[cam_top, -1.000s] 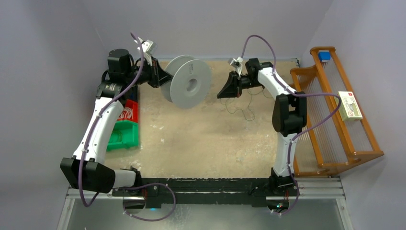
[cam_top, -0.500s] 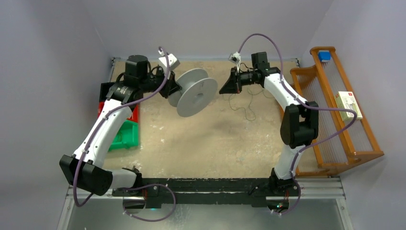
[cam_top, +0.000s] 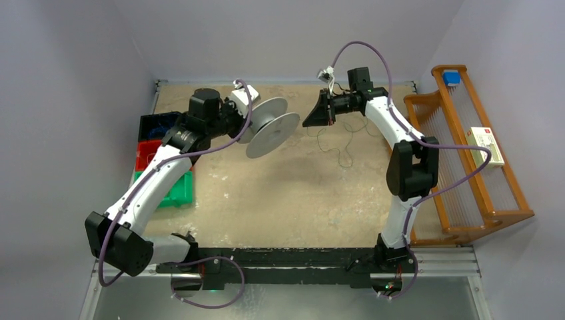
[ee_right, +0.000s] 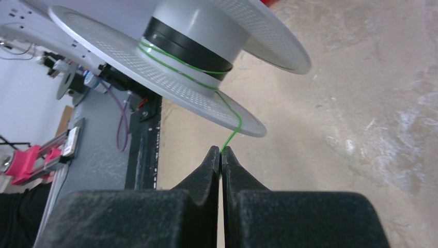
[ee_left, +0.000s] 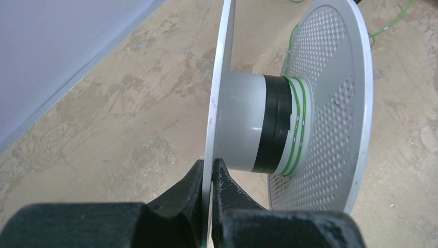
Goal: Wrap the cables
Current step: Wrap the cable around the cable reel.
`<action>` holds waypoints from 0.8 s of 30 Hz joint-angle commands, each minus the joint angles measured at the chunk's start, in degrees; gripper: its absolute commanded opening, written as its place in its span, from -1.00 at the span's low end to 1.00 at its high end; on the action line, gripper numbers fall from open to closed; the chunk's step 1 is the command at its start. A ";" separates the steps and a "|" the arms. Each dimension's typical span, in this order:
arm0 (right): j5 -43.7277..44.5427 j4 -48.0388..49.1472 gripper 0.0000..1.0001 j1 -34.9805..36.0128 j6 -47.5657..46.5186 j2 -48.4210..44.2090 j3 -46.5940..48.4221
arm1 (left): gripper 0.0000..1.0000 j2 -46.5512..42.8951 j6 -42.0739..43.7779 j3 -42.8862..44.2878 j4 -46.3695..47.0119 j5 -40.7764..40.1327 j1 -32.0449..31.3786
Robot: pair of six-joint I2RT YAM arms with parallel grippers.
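The right gripper (ee_right: 221,155) is closed tight, and between its fingertips it pinches the thin green cable (ee_right: 233,129). From there the cable rises over the rim of the nearer flange and goes onto the hub. The left gripper (ee_left: 212,168) is closed too, on the thin edge of one flange of the grey spool (ee_left: 243,126). It holds the spool tilted above the table (cam_top: 280,200), near the far side. On the hub, beside a black band (ee_left: 276,124), I count two or three green turns, so I judge the wrapping as only begun. Most of the cable seems not yet wound: in the top view a loose, curly length lies on the table below the right gripper. Counted: one spool with two flanges, one cable as far as I can tell, two grippers, three bins (cam_top: 145,157) at the left and one wooden rack (cam_top: 493,220) at the right.
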 commanded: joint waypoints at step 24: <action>-22.31 -10.29 -0.79 4.12 -15.19 -0.46 -0.36 | -1.00 -1.78 1.67 -7.37 19.65 -28.22 -8.31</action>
